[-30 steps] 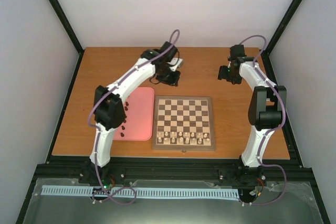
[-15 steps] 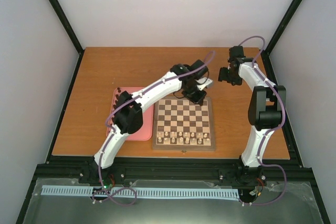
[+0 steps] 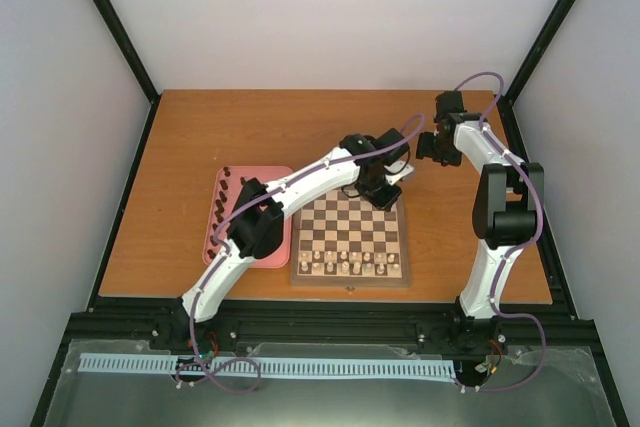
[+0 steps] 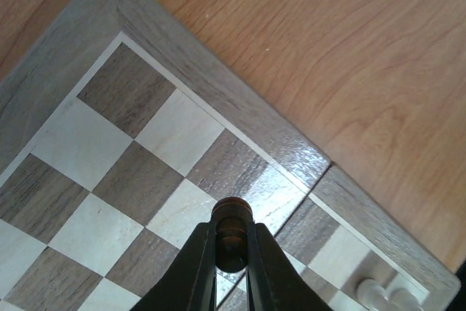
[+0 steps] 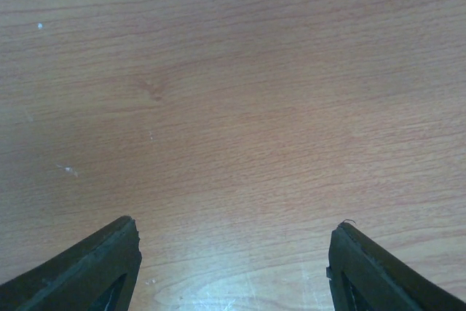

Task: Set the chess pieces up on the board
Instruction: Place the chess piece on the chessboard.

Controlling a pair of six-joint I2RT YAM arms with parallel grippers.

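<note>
Pale pieces (image 3: 345, 265) line the board's (image 3: 350, 279) near row. At its 9 o'clock, the pink tray (image 3: 252, 181) holds dark chess pieces (image 3: 222, 209) — my arm covers part of it. My left claw (image 4: 233, 239) clamps one dark piece (image 4: 233, 213) over the 1 o'clock corner; my right claw (image 5: 233, 223) gapes above bench (image 5: 233, 107).

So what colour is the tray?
Pink. The rounded rectangular tray shows best in the top external view.

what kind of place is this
Probably a robotics lab test cell: two robot arms mounted at a wooden table inside a black-framed, white-walled enclosure, with a chessboard and a pink tray of dark chess pieces laid out.
</note>
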